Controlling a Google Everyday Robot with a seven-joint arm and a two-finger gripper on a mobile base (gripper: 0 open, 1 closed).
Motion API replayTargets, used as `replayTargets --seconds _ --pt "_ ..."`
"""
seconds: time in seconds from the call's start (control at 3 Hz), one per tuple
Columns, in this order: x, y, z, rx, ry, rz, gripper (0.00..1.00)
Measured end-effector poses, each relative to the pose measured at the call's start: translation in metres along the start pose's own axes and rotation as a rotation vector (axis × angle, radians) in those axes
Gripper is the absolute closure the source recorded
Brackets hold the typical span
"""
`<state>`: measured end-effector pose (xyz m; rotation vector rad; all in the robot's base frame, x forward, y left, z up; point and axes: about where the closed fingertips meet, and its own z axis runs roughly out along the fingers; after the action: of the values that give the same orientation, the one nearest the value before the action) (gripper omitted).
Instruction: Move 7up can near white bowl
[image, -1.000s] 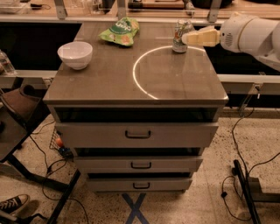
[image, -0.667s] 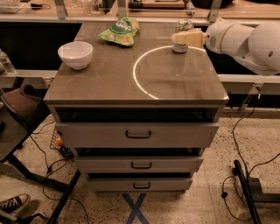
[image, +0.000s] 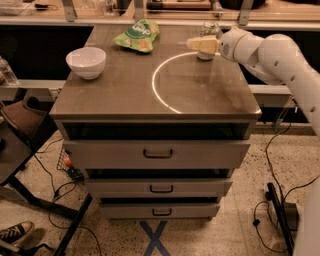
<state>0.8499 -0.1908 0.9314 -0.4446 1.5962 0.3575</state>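
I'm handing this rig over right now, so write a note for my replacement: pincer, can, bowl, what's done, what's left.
Pincer: at the back right of the cabinet top, right at the 7up can; grip unconfirmed.
7up can: upright, back right, partly hidden by the pincer.
White bowl: left side, far from the can.
Green chip bag: at the back, between them.
Done: the can is reached.
Left: secure it, carry it left, set it beside the bowl.

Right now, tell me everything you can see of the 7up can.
The 7up can stands upright at the far right corner of the drawer cabinet's top. Only its silvery top and a strip of its base show; the gripper, in from the right, covers its middle and label. The white bowl sits well apart, at the left.
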Motion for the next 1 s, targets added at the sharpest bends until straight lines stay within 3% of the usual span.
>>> replayTargets --seconds 0.33,0.67,1.0 --pt "0.007 -0.005 0.032 -0.028 -0.028 0.004 0.00" --pt "0.008 -0.009 0.060 -0.054 -0.047 0.008 0.18" --pt "-0.001 -0.014 0.061 -0.048 -0.064 0.003 0.42"
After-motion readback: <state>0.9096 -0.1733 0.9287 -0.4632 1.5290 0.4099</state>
